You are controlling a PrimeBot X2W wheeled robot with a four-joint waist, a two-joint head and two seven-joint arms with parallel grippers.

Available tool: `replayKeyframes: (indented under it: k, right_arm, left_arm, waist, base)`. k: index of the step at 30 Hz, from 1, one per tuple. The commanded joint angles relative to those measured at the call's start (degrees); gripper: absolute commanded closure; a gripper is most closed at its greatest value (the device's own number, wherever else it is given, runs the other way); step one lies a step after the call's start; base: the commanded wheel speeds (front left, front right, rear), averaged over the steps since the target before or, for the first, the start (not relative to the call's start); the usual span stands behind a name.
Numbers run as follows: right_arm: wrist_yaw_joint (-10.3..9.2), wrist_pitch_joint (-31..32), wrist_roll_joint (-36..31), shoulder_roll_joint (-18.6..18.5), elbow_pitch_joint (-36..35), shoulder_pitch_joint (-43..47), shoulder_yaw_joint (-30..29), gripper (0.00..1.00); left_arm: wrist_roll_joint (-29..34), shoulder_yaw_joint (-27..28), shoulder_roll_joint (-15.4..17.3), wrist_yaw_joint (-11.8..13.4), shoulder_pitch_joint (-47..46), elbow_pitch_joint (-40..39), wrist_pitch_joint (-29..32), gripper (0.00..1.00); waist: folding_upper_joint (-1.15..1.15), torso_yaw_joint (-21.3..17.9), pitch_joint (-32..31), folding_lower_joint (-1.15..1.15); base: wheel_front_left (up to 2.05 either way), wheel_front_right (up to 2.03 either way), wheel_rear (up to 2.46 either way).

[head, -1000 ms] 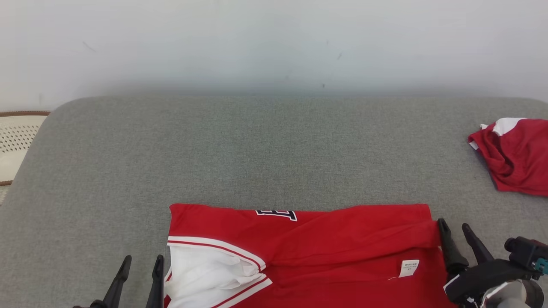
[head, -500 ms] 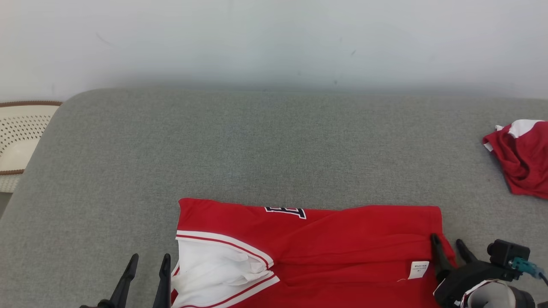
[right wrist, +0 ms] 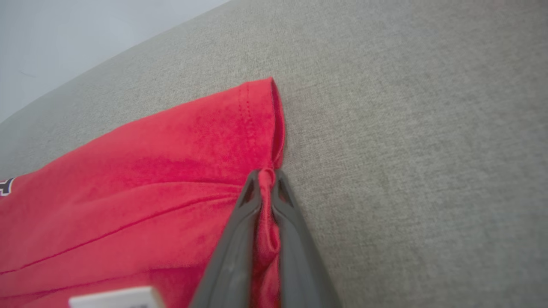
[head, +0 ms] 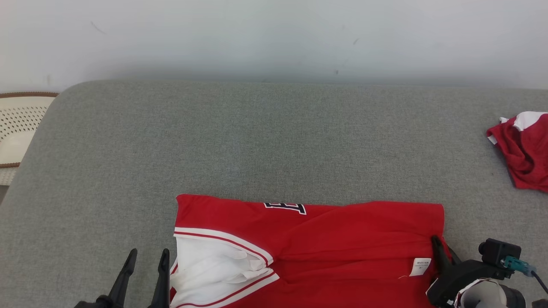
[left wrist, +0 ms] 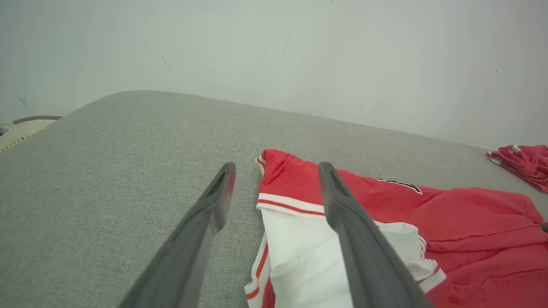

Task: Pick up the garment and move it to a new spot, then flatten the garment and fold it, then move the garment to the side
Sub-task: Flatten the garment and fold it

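A pale wall (head: 274, 38) backs the grey fabric-covered table (head: 274, 141), which spans nearly the whole head view. The red garment (head: 342, 239) lies folded into a broad band at the table's near edge, its long axis running left to right, squarely between the two arms and running off the bottom of the view. A second, crumpled red piece (head: 524, 158) sits well apart at the far right, and a cream perforated object (head: 17, 128) shows past the table's left corner. The right gripper (right wrist: 266, 179) is at the garment's right end, its jaws closed narrow on a pinch of the red hem just below the folded corner, with cloth bunched between the two fingers. The left gripper (head: 148, 254) hovers beside the left end, jaws wide and empty; the white, red-striped panel (head: 214, 269) lies just to its right. In the left wrist view the right-hand finger crosses over that panel's edge. Small details are a white label (head: 420, 266) near the right grip and black lettering (head: 285, 207) on the far fold. The coming lift likely turns on the left jaws shifting slightly rightward to catch that end.
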Motion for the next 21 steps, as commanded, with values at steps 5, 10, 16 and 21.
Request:
replayKeyframes:
  k: [5, 10, 16, 21]
  right_arm:
    - [-0.07, -0.86, -0.22, -2.60, 0.65, -1.27, -0.46, 1.00]
    - [-0.06, -1.48, -1.12, -5.78, 1.71, -2.79, -2.15, 1.00]
    - [-0.06, -1.67, -1.22, -7.86, 1.49, -3.40, -2.89, 1.00]
    - [-0.05, -0.64, 2.30, -6.76, -3.07, -1.60, -1.81, 1.00]
  left_arm:
    - [0.16, 0.54, -0.13, -0.24, -0.16, 0.54, -0.26, 0.00]
    - [-0.34, 0.72, -0.16, -0.34, 0.15, 0.88, -0.27, 0.00]
    - [-1.18, 0.18, -0.18, 0.05, 0.55, 0.96, -0.26, 0.00]
    - [-2.14, 0.13, -0.18, 0.52, 1.13, 0.83, -0.26, 0.00]
  waist:
    - [0.00, -0.21, -0.04, 0.00]
    - [0.00, -0.38, -0.68, 0.00]
    - [0.00, -0.48, -1.33, 0.00]
    - [0.00, -0.89, -1.83, 0.00]
  base:
    - [0.00, 0.00, 0.00]
    - [0.00, 0.00, 0.00]
    - [0.00, 0.00, 0.00]
    - [0.00, 0.00, 0.00]
